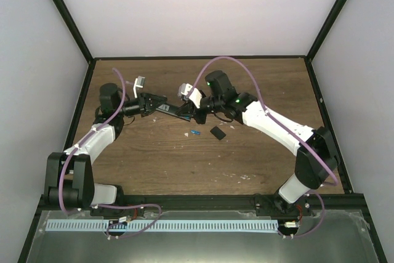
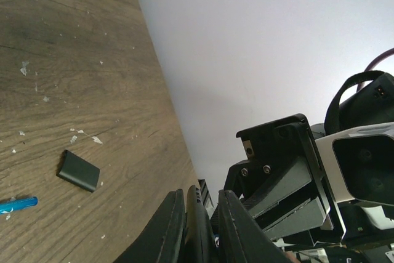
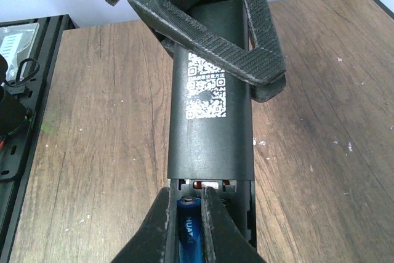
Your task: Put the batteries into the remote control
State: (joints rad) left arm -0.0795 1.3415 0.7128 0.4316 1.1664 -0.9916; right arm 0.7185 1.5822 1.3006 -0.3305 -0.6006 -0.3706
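I'm in the middle of the first insertion. The left fingers (image 2: 167, 232) are clamped across the remote control (image 3: 209, 133), holding it up off the bench (image 3: 92, 121) with its back and printed code label towards the right wrist camera. The right fingers (image 3: 155, 226) are nearly closed, pinching a blue battery (image 3: 188, 238) that lies lengthwise in the open bay at the remote's near end. Its nose points at the contact under the edge of the casing.

As I read it, the next move is a short push along the remote's axis until the battery meets that contact, then a press down into the bay before I let go. The left side has to hold firm against the push.

After that there is the second battery (image 1: 196, 133), lying on the bench just beside the cover piece (image 2: 79, 170) (both well clear of the arms).

I can't tell whether the battery is seated or only resting in the bay. Its rear end is cut off at the frame edge, so I can't read its polarity. From overhead the remote is mostly hidden between the two wrists.
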